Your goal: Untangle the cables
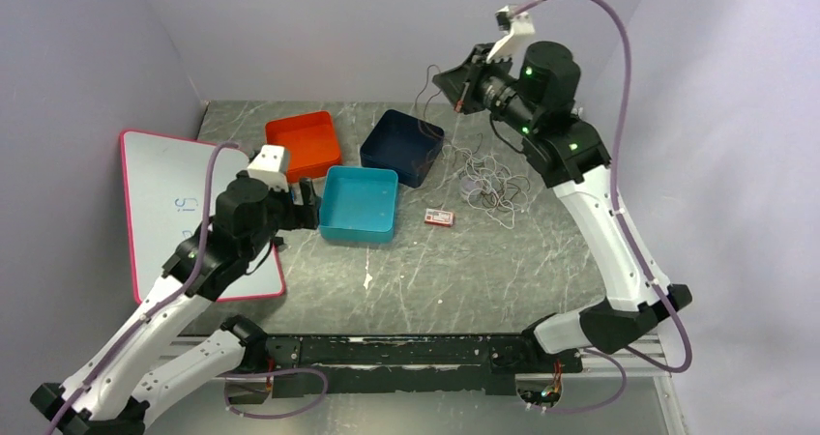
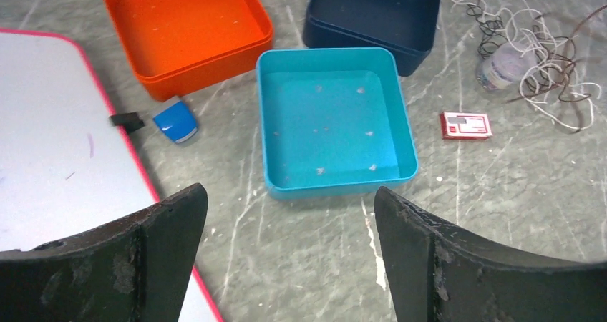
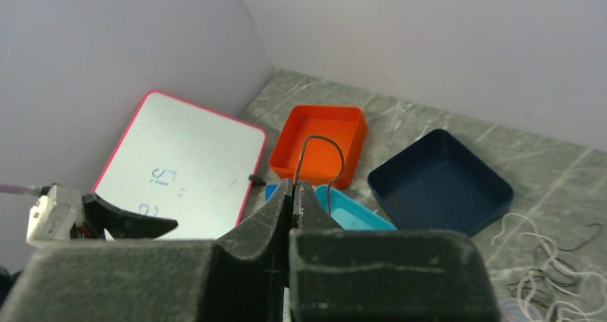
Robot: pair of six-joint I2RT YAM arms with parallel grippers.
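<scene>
Cables (image 1: 491, 186) lie right of trays (image 1: 359, 203)

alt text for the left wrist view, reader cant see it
The open left hand frames a teal tray on a marbled table, an orange tray and a navy tray behind it. Tangled thin cables lie at upper right, a whiteboard at left.

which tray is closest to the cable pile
The navy tray: the cables lie just off its right side, while the teal tray and orange tray sit farther left.
</scene>
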